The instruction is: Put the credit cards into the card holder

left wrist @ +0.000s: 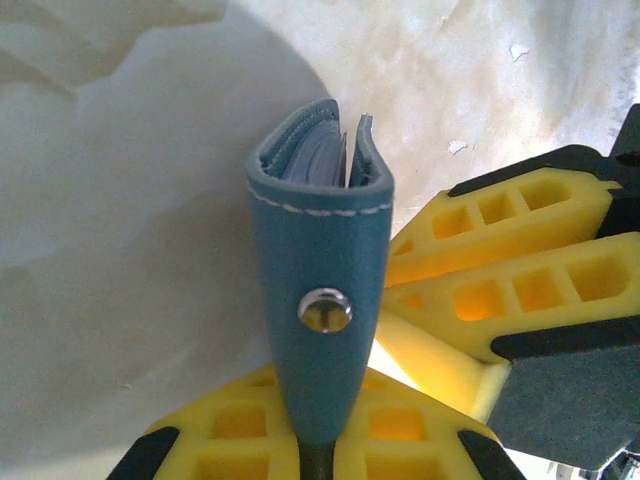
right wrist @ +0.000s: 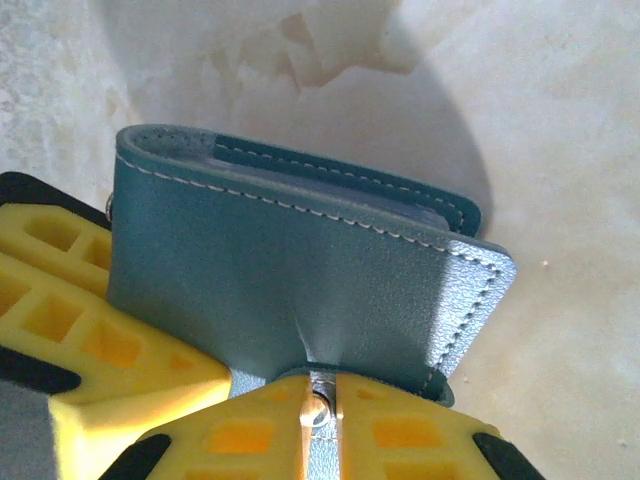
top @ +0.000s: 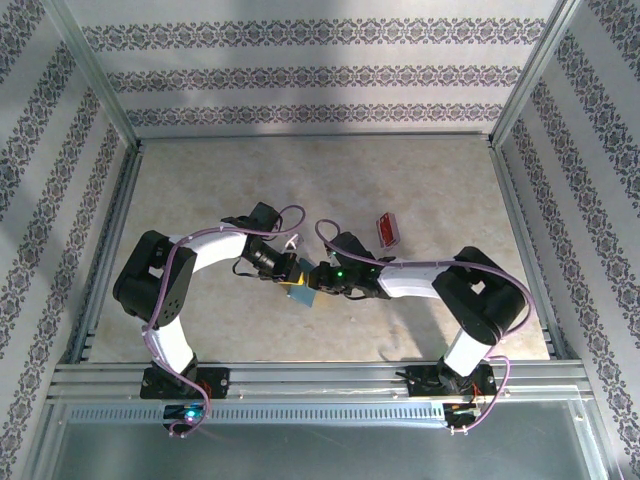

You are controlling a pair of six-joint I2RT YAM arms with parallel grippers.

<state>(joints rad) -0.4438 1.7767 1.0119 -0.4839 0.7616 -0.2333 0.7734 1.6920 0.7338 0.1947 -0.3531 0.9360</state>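
Note:
The teal-blue card holder (top: 300, 294) hangs folded above the middle of the table, between my two grippers. My left gripper (left wrist: 320, 425) is shut on its lower end, below a silver snap (left wrist: 325, 309); pale inner pockets (left wrist: 322, 158) show at the slightly parted top edge. My right gripper (right wrist: 321, 405) is shut on the holder's (right wrist: 290, 270) snap tab, with the left gripper's yellow fingers (right wrist: 80, 330) beside it. In the left wrist view the right gripper's fingers (left wrist: 500, 260) show to the right of the holder (left wrist: 318, 250). A red credit card (top: 387, 230) lies on the table behind the right arm.
The beige table (top: 250, 180) is fenced by metal rails (top: 320, 375) and patterned walls (top: 320, 70). Both arms bend inward and meet at the centre; purple cables (top: 300, 215) loop over them.

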